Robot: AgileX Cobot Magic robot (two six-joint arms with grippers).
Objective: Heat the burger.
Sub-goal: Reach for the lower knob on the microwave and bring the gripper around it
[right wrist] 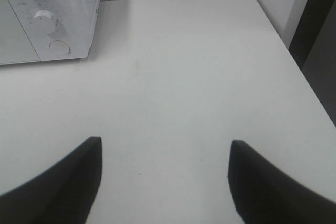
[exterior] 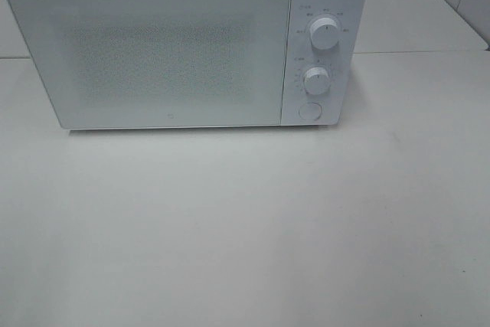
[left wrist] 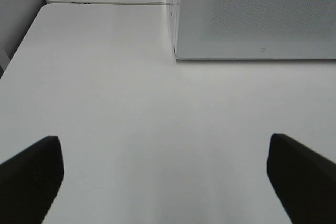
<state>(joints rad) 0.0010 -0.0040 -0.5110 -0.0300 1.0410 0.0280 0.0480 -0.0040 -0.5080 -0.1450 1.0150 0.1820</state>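
Exterior high: white microwave (exterior: 168, 51) shut, upper knob (exterior: 325, 34), lower knob (exterior: 316, 80), round button (exterior: 309, 110) on its right panel; burger unseen in all 3 views, maybe inside, cannot tell; likely next: press button or turn knob with right gripper (right wrist: 164, 182). Left gripper (left wrist: 165, 182) and right gripper spread wide, empty; open table (exterior: 245, 227) ahead, edges well outboard.

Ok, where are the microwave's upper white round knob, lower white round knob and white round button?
upper white round knob (exterior: 325, 34): exterior high view, face centre
lower white round knob (exterior: 316, 80): exterior high view, face centre
white round button (exterior: 309, 110): exterior high view, middle
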